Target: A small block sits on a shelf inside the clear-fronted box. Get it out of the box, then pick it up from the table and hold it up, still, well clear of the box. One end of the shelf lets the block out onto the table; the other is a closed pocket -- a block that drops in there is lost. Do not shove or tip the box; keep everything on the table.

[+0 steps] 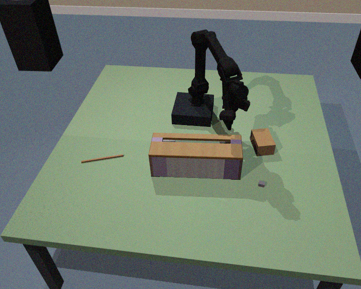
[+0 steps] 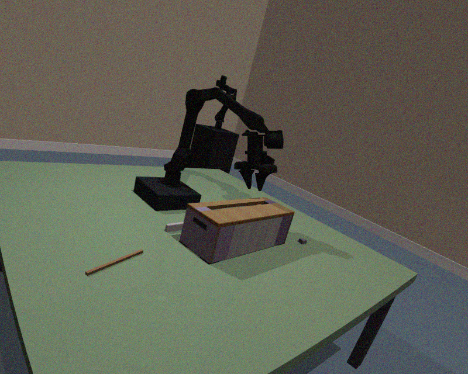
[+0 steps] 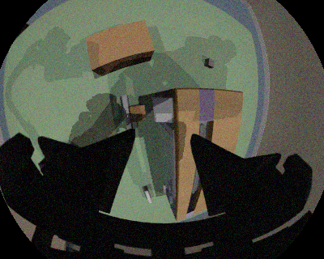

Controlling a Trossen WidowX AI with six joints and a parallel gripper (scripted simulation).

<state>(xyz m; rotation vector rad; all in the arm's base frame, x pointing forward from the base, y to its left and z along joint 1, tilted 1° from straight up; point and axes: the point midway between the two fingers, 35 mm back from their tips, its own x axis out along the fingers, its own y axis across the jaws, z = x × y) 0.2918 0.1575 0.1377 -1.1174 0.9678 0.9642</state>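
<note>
Green table under everything, dark legs at its near corners. My arm rises from a dark base at the far middle of the table, folds over at the elbow and comes down to the right of the base.

The long box lies just near of the base, its length running left to right. Tan top with a narrow slot along its far edge, purple patches at both ends of the slot, a pale see-through panel on the near face between purple end strips. In the exterior view its left end wall shows a dark slit, and a short pale strip lies on the table beside that end.

A tan cube sits on the table just right of the box's far right corner, apart from it and turned a little askew.

My gripper hangs in the air above the table, beyond the box's far right corner, tips pointing down. Fingers stand moderately apart with nothing between them; through the gap the wrist view shows the box's right end and the green table.

A thin brown stick lies flat well to the left of the box, angled slightly.

The small grey block rests on the table, outside the box, near and right of its near right corner, in my arm's shadow, well apart from my gripper.
</note>
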